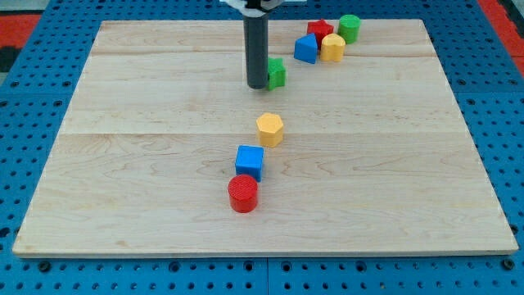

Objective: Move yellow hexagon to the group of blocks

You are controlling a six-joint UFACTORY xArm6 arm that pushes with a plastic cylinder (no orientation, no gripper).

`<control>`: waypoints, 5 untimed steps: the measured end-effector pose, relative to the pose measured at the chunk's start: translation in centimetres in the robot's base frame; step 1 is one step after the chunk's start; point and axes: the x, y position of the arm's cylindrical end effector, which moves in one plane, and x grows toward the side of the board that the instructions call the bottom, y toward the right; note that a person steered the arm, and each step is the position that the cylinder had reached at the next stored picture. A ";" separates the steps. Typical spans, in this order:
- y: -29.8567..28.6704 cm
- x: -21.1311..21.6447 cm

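- Yellow hexagon (pixel 269 129) lies near the middle of the desk (pixel 147 164), a little toward the view's bottom from the centre, flat on the wood and touching nothing.
- Just below it, toward the desk's bottom edge, sits a blue cube (pixel 250 161), with a red cylinder (pixel 243 193) against the cube's lower side; the three form a short slanted line.
- My tip (pixel 257 85) rests on the desk well above the yellow hexagon, toward the top edge, and a green block (pixel 277 73) is right against the rod's right-hand side; its shape is half hidden.
- Near the desk's top edge, right of centre, four blocks cluster together: a red block (pixel 320 29), a blue block (pixel 305 49), a yellow block (pixel 332 47) and a green cylinder (pixel 350 28).
- That cluster is well apart from the yellow hexagon, with the green block and the rod between them.
- No claw is fitted here: the arm ends in the plain dark rod, so nothing is being gripped.
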 end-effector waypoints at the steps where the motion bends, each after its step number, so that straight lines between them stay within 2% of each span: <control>1: 1.2 -1.5; 3: 7.0 -5.0; 4: 8.0 -7.2; 5: 5.8 -1.0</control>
